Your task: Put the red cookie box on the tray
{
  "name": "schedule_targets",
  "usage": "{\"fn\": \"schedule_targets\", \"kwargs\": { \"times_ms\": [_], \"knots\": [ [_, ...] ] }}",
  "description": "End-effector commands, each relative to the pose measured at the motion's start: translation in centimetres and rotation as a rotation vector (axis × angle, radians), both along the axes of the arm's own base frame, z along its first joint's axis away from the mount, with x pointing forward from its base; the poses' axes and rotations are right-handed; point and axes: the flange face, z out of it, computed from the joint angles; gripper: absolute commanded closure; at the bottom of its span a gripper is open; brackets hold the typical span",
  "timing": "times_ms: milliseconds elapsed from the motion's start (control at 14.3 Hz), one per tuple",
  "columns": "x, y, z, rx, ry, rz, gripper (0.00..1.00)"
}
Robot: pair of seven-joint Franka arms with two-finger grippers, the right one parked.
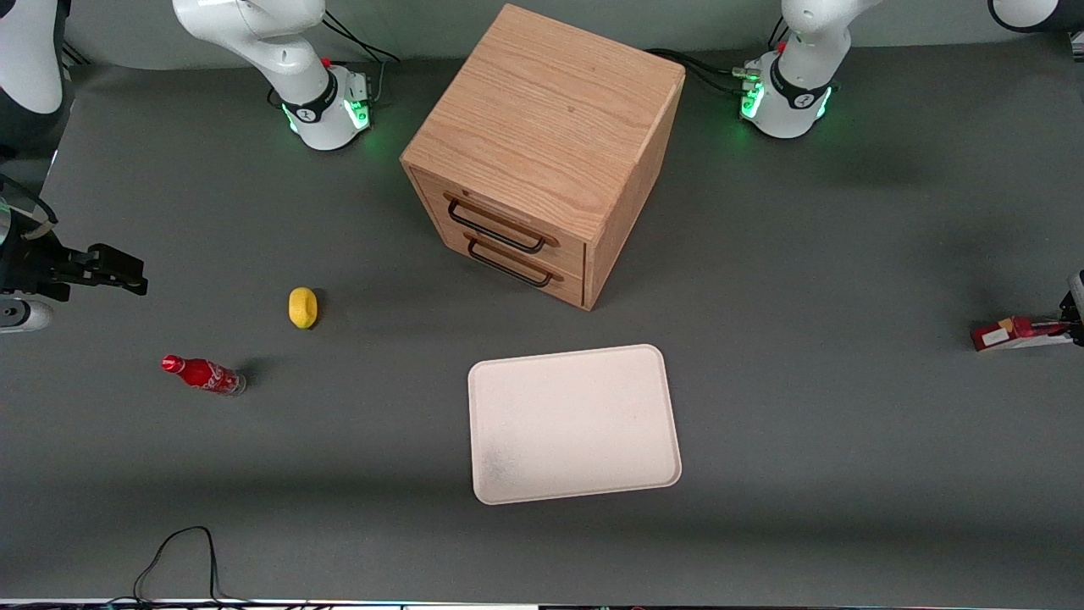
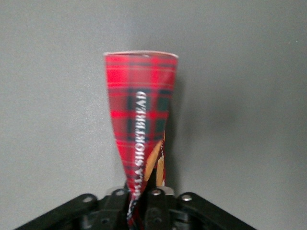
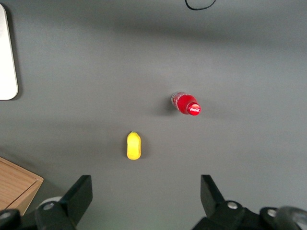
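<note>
hand grips the box at the frame's right edge; lift it level, carry toward the tray at lower centre.

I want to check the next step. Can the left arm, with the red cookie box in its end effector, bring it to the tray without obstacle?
Probably yes. The end effector grips the red cookie box at the working arm's end; only bare mat shows toward the tray, and the wooden cabinet stands farther from the camera.
</note>
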Motion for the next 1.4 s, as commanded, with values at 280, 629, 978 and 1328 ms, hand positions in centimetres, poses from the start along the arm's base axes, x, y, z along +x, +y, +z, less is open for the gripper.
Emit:
{"fn": "schedule_targets", "kwargs": {
  "times_ms": [280,629,978,1328],
  "knots": [
    [0.6,-0.2,1.6,-0.002,-0.032,-0.012,1.00],
    [3.6,-2.4,12.2,-0.043,0.025,0.169,1.00],
    [6.4,-8.7,23.3,0.009,0.098,0.541,1.00],
    [7.7,-16.8,28.4,0.040,0.104,0.951,1.00]
  ]
}}
